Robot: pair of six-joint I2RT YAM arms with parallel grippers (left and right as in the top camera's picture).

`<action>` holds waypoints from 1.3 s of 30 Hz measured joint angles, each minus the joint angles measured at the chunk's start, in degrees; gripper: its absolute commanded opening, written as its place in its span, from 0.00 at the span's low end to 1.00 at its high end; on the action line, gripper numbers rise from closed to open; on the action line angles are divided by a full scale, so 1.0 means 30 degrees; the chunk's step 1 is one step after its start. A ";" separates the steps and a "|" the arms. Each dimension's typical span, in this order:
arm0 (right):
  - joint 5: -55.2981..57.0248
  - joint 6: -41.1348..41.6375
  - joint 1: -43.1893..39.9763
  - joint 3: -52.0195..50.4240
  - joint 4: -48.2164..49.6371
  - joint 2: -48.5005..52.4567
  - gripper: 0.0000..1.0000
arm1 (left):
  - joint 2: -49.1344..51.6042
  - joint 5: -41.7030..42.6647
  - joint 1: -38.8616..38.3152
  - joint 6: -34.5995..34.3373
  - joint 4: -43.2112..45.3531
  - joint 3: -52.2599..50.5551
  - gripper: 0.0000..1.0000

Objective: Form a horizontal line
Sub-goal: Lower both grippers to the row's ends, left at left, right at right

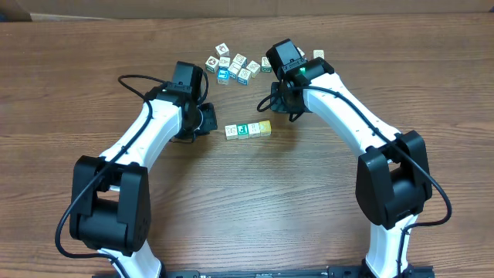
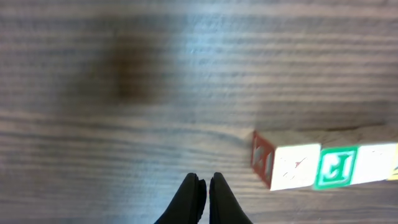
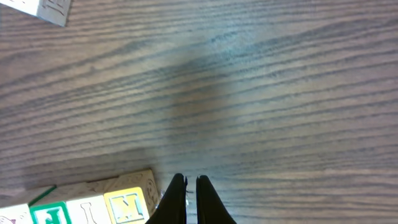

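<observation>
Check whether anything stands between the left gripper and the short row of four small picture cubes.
Nothing visible does: only bare brown wooden table lies between the shut left gripper and the row of four picture cubes.

Seemingly shut: left tool [image 2: 207, 180], right tool [image 3: 190, 180].

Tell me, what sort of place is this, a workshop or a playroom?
Most likely a robotics lab test bench: a white-and-black left arm and right arm stand at a wood-grain table, with tiny picture cubes as practice pieces, a row of four and a loose cluster.
</observation>
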 measured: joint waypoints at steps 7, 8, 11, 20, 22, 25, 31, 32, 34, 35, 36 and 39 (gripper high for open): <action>-0.0022 0.0007 0.0000 -0.0175 0.0000 0.0000 0.04 | 0.1683 0.0051 -0.0605 0.0073 0.0503 0.0000 0.04; -0.0036 0.0007 0.0007 -0.0313 0.0153 0.0000 0.04 | 0.1931 0.0080 -0.0634 0.0087 0.0612 0.0000 0.04; -0.0189 0.0007 0.0000 -0.0991 0.0794 0.0000 0.04 | 0.2324 0.0146 -0.0750 0.0095 0.1027 0.0000 0.04; -0.0248 0.0015 0.0000 -0.3475 0.3599 0.0007 0.04 | 0.2324 0.0219 -0.0750 0.0204 0.1355 0.0000 0.10; -0.0262 0.0015 0.0000 -0.3912 0.3949 0.0000 0.04 | 0.2324 0.0226 -0.0750 0.0146 0.1392 0.0000 0.04; -0.0255 0.0015 0.0000 -0.4109 0.3949 0.0007 0.04 | 0.2324 0.0226 -0.0750 0.0211 0.1683 0.0000 0.04; -0.0765 -0.0015 0.0000 -0.4109 0.3971 0.0000 0.04 | 0.2324 0.0233 -0.0750 0.0211 0.2120 0.0000 0.04; -0.0962 -0.0015 0.0000 -0.4109 0.3971 0.0007 0.04 | 0.2324 0.0255 -0.0750 0.0211 0.2113 0.0000 0.04; -0.1362 -0.0015 0.0000 -0.4109 0.3949 0.0007 0.04 | 0.2324 0.0321 -0.0750 0.0211 0.2120 0.0000 0.04; -0.1559 -0.0022 0.0000 -0.4109 0.3956 0.0000 0.04 | 0.2324 0.0328 -0.0750 0.0211 0.2120 0.0000 0.04; -0.1712 -0.0007 0.0000 -0.4109 0.3956 0.0000 0.04 | 0.2324 0.0372 -0.0750 0.0211 0.2120 0.0000 0.04; -0.1996 -0.0007 0.0007 -0.4109 0.3949 0.0007 0.04 | 0.2324 0.0459 -0.0750 0.0226 0.2127 0.0000 0.04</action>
